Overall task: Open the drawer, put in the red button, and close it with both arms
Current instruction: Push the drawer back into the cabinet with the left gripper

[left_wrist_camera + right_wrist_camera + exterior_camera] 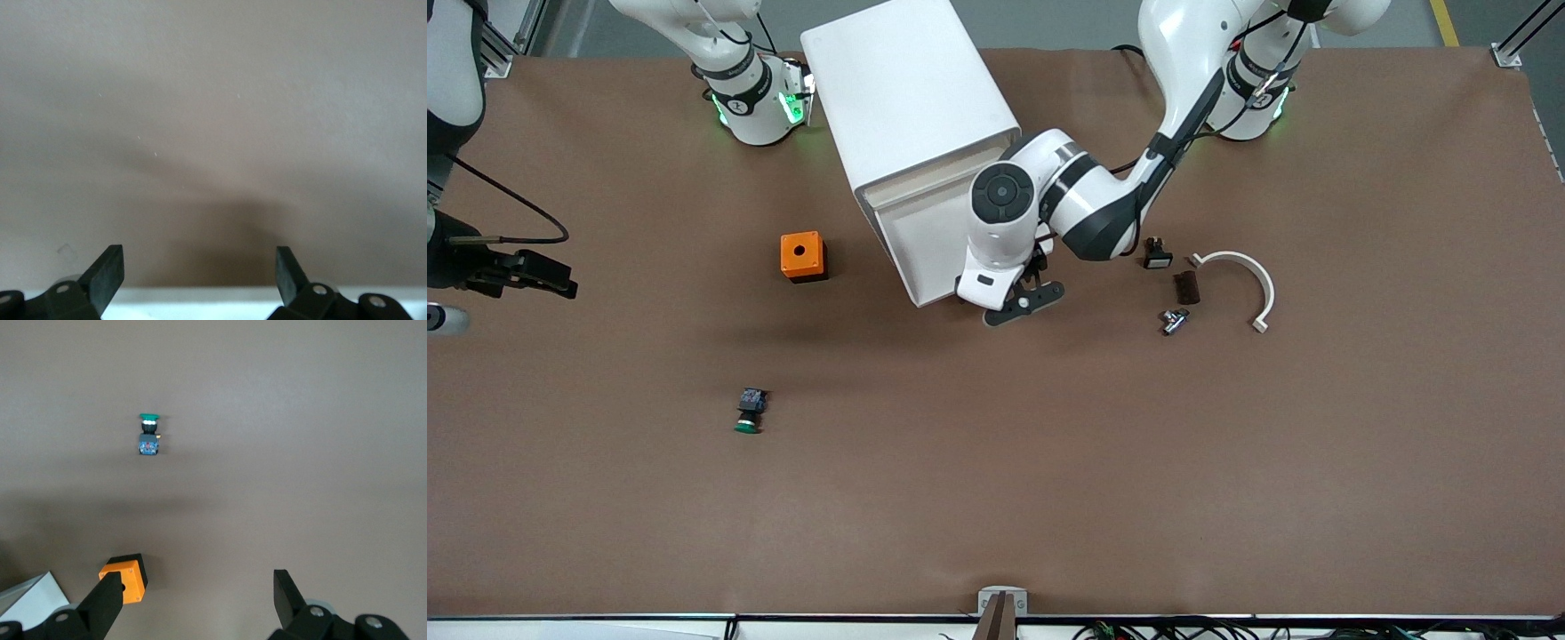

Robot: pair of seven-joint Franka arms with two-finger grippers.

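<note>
Front view: a white cabinet (911, 107) stood on the brown table (1049, 462) between the two arm bases, its drawer face (925, 236) turned toward the camera. The left arm reached down from its base, and the left pincer (1024, 298) sat low at the bottom corner of that face, toward the left arm's end. Its fingers could not be judged here. The right pincer (538, 274) hung over the table edge at the right arm's end, waiting. An orange box (803, 256) with a hole lay beside the cabinet. A green button (749, 411) lay nearer the camera than the box. A white arc (1249, 284) and a few small dark and metal parts (1174, 289) lay toward the left arm's end. The red button could not be made out, so neither its place nor its look could be told.

Left wrist view: the left pincer (200, 260) had its fingers (108, 270) spread apart, gripping nothing, with a blurred pale surface close in front.

Right wrist view: the right pincer (200, 583) was likewise spread and held nothing. Below it showed the green button (149, 433) on its side, the orange box (127, 577) and a corner of the cabinet (30, 597).
</note>
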